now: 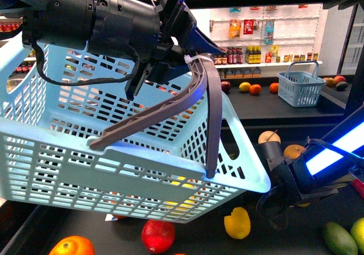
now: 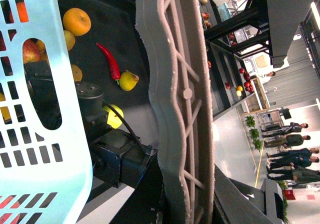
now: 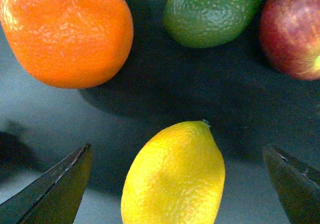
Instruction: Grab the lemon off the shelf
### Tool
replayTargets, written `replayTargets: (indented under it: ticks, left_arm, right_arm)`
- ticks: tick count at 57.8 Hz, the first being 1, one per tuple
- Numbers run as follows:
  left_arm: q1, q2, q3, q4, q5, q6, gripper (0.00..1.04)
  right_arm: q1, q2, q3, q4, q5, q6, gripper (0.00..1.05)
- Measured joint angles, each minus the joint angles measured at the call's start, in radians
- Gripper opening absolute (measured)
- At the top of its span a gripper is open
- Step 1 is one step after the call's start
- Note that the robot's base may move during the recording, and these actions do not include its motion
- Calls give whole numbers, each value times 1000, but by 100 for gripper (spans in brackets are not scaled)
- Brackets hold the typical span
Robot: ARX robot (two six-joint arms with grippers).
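Note:
A yellow lemon (image 3: pixel 175 176) lies on the shelf's black deck (image 3: pixel 45 119), squarely between the two dark fingers (image 3: pixel 60 189) of my open right gripper (image 3: pixel 176 151), and I see no contact. In the front view my right gripper (image 1: pixel 272 206) hangs low at the right, next to a yellow fruit (image 1: pixel 237 223) that looks like this lemon, on the shelf's deck (image 1: pixel 284 241). My left gripper (image 1: pixel 170 58) is shut on the grey basket handle (image 1: pixel 196 95), holding the light blue basket (image 1: pixel 68 152) tilted above the deck. The handle (image 2: pixel 177 99) runs down the middle of the left wrist view.
Around the lemon lie an orange (image 3: pixel 65 34), a green lime (image 3: pixel 212 14) and a red apple (image 3: pixel 295 31). A red apple (image 1: pixel 158 235), an orange (image 1: pixel 71 246) and a red chili (image 2: pixel 109 59) also sit on the deck. A small blue basket (image 1: pixel 301 87) stands on the far counter.

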Motion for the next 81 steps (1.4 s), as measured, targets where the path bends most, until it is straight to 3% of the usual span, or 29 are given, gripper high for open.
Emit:
replayTargets:
  ticks: [39,51,57,81]
  left_arm:
    - [0,0,0,0,0,0,11]
    - [0,0,0,0,0,0,11]
    - [0,0,0,0,0,0,11]
    - [0,0,0,0,0,0,11]
  right_arm:
    - [20,160,204,-103,80,0,102]
    - [21,179,230,-121,83,0,73]
    - [20,179,233,-131,86,0,66]
    - [-13,135,151,-107,91,10,65]
